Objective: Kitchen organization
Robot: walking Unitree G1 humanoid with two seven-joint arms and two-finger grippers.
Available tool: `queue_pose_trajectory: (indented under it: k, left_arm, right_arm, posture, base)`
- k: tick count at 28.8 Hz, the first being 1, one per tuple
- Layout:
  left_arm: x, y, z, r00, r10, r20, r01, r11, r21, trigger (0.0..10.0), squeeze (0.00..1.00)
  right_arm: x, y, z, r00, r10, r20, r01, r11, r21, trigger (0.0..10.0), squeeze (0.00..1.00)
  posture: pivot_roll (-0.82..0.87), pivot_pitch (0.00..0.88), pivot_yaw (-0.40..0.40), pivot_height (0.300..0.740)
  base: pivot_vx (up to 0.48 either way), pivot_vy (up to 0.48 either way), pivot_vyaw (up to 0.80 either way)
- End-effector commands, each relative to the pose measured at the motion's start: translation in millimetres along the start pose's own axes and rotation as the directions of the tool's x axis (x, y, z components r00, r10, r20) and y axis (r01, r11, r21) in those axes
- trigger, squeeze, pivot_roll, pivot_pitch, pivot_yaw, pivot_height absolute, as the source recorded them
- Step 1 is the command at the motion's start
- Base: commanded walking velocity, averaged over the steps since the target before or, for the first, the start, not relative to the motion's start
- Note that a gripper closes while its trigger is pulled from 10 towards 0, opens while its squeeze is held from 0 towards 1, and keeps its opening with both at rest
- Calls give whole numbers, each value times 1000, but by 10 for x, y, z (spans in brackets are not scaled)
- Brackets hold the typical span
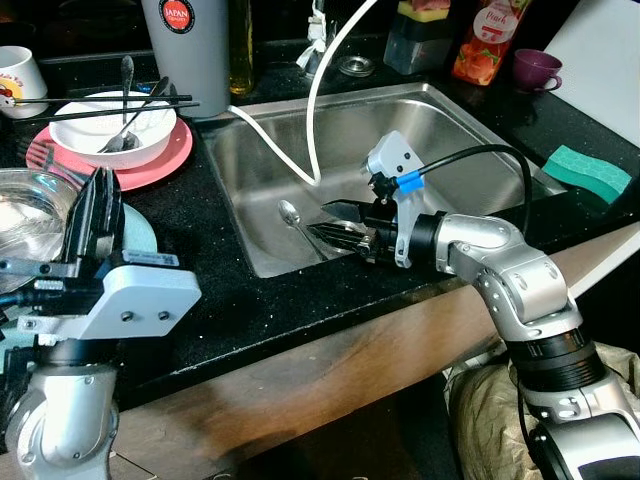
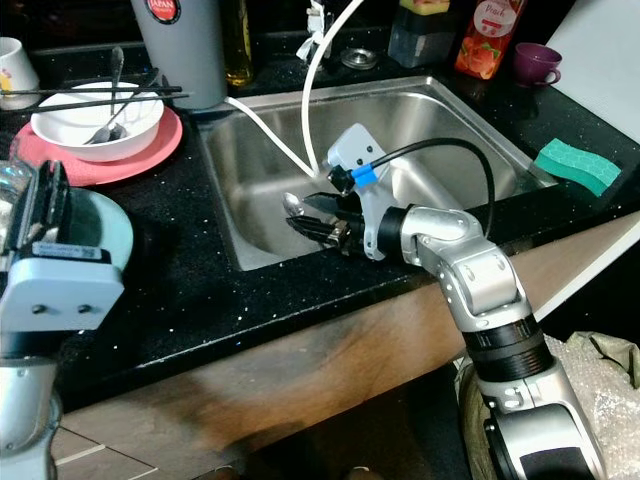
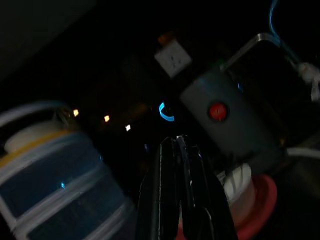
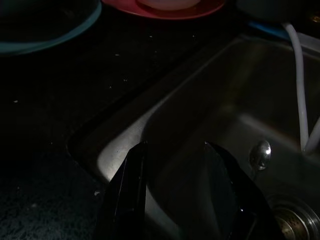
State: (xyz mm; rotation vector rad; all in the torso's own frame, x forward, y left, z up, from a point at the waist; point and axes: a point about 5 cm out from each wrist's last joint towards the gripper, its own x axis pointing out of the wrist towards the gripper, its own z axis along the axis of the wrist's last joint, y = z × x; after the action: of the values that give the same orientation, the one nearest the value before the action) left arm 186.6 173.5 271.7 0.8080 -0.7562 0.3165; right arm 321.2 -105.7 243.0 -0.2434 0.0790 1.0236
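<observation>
My right gripper (image 1: pixel 320 220) reaches down into the steel sink (image 1: pixel 470 130), open and holding nothing. Just off its fingertips a metal spoon (image 1: pixel 290 212) lies on the sink floor; in the right wrist view the spoon (image 4: pixel 260 152) lies beyond the spread fingers (image 4: pixel 131 190), near the drain. Over the counter at the left, my left gripper (image 1: pixel 100 180) is raised and shut on nothing, above a light blue plate (image 1: pixel 143 235). Behind it, a white bowl (image 1: pixel 113 135) holding chopsticks and cutlery rests on a pink plate (image 1: pixel 172 158).
A white hose (image 1: pixel 315 110) hangs into the sink. A grey tumbler (image 1: pixel 190 45) stands behind the bowl. A glass bowl (image 1: pixel 25 200) and a mug (image 1: pixel 20 80) sit far left. A green sponge (image 1: pixel 590 172), purple cup (image 1: pixel 537 68) and red bottle (image 1: pixel 488 40) are right of the sink.
</observation>
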Motion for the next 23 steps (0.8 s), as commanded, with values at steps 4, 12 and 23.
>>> queue_pose_trajectory:
  k: [4, 12, 23]
  left_arm:
    - [214, -152, 95, 995, -49, 87, 56, 995, -78, 0, 0]
    - [689, -429, 109, 973, -156, 168, 186, 966, -181, 0, 0]
    - [1047, -602, -28, 947, -275, 165, 306, 929, -210, 0, 0]
  right_arm:
    - [-2, -31, 13, 1000, -13, 11, 13, 1000, -3, 10000, 0]
    - [-27, -111, 29, 994, -101, 38, 101, 995, 9, 10000, 0]
    - [-110, -323, 38, 943, -322, 89, 316, 946, 71, 10000, 0]
  posture:
    - [53, 90, -79, 740]
    - [49, 92, -45, 740]
    - [60, 102, -15, 740]
  base:
    - [0, 0, 0]
    - [0, 0, 0]
    - [0, 0, 0]
